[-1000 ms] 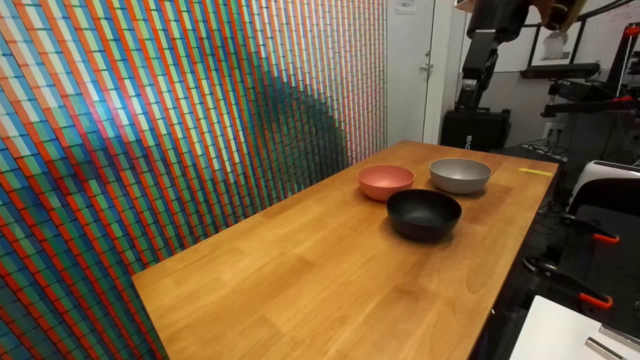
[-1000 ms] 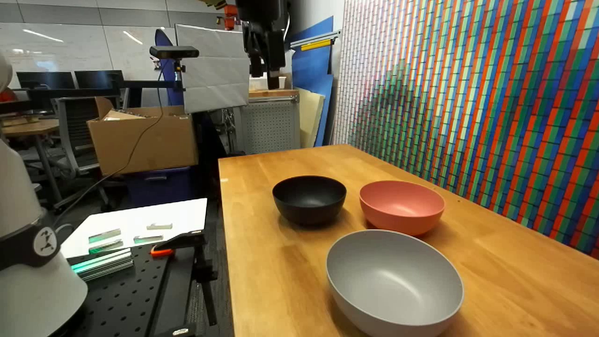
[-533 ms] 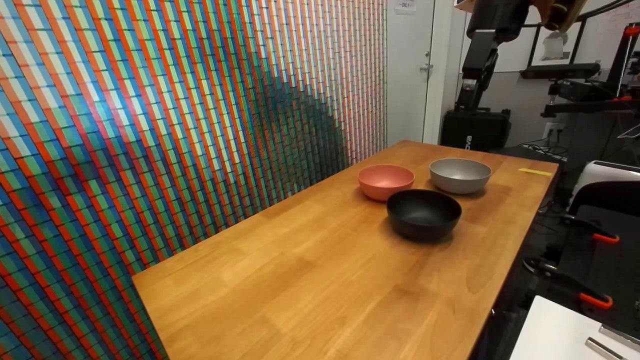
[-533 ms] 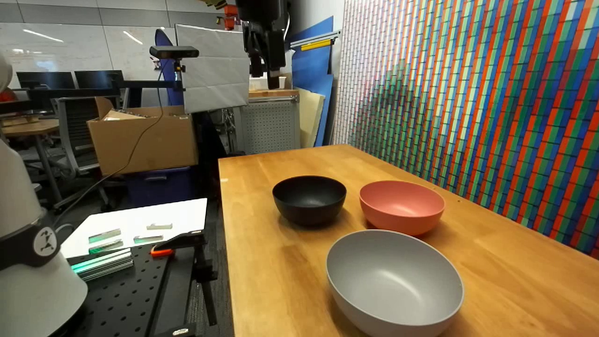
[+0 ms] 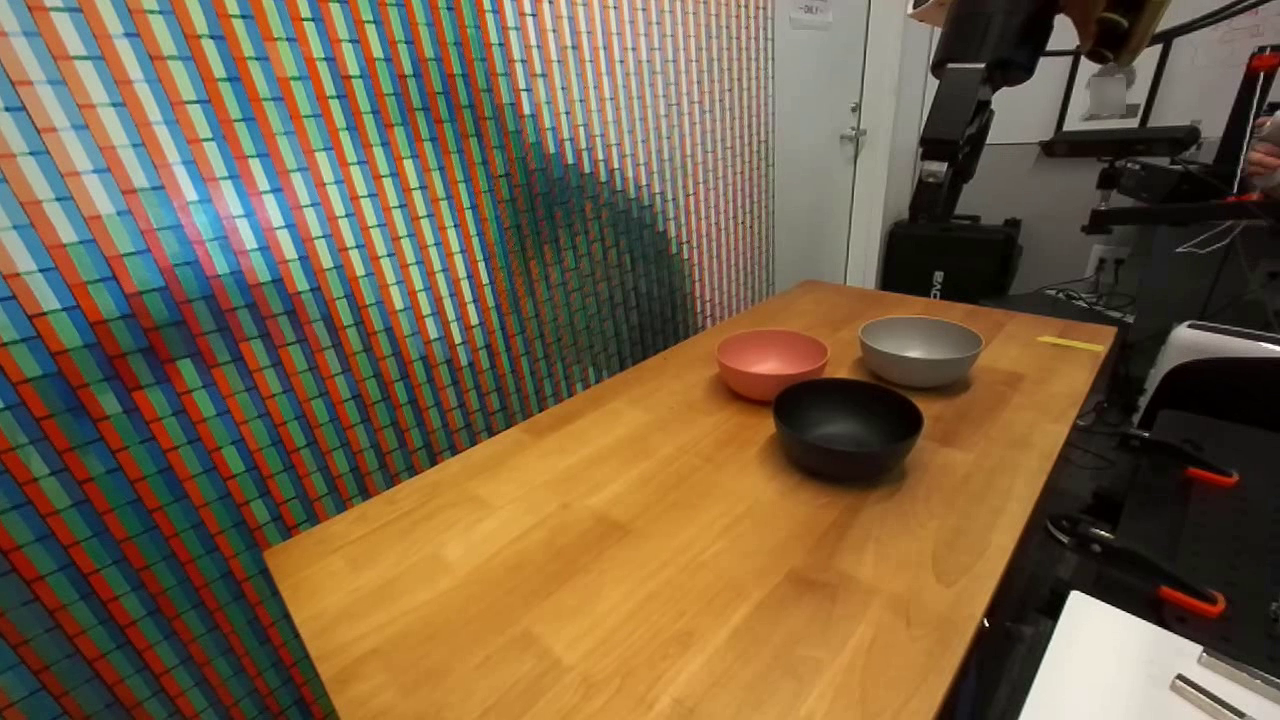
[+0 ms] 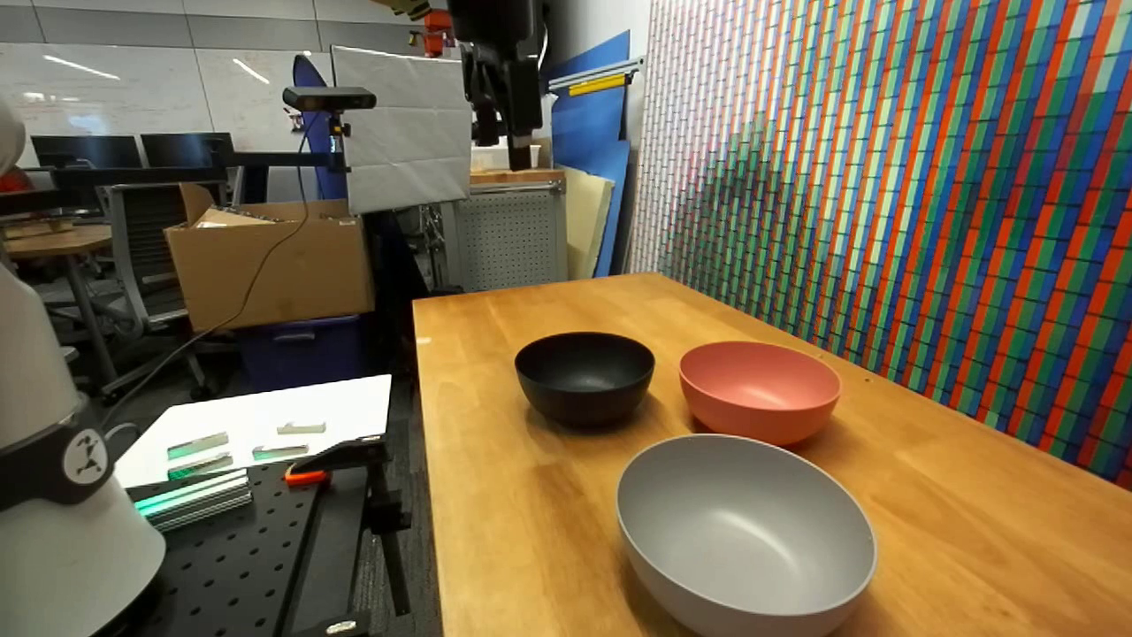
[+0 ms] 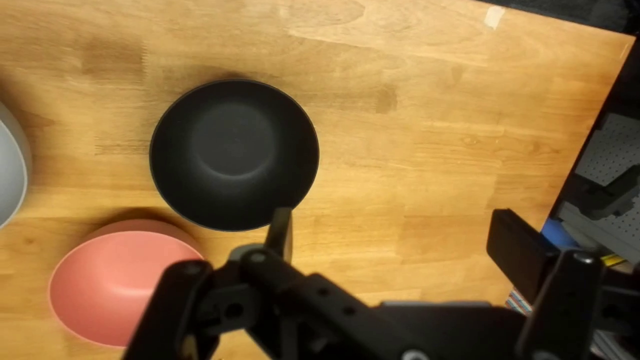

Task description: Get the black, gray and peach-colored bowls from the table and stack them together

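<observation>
Wrist view: hand (image 7: pixel 393 225) is spread wide, fingers (image 7: pixel 517 250) well apart, bench (image 7: pixel 430 150) showing through the gap. Black bowl (image 7: pixel 234 150) sits upright on it; one fingertip overlaps its rim in the picture. Peach bowl (image 7: pixel 115 285) is just beside black, small gap, partly hidden by the hand. Gray bowl (image 7: pixel 10 170) is cut off by the frame. Pale patch (image 7: pixel 494 16) near the bench's long edge, toward a corner.

In an exterior view, all three bowls sit upright, separate, toward the far short edge. Gray is closest to that edge, peach is closest to the long edge along the multicolored wall (image 5: pixel 400 250), black is farthest from the far short edge. Yellow strip (image 5: pixel 1070 343) at the far right corner.

In an exterior view, hand hangs well above the bench and bowls. Black is nearest the left long edge; white sheet (image 6: pixel 243 416) with metal bars (image 6: pixel 198 445) is just past that edge, robot base (image 6: pixel 62 540) farther left. Cardboard box (image 6: pixel 270 274) sits above a blue bin (image 6: pixel 301 354), left of the far left corner.
</observation>
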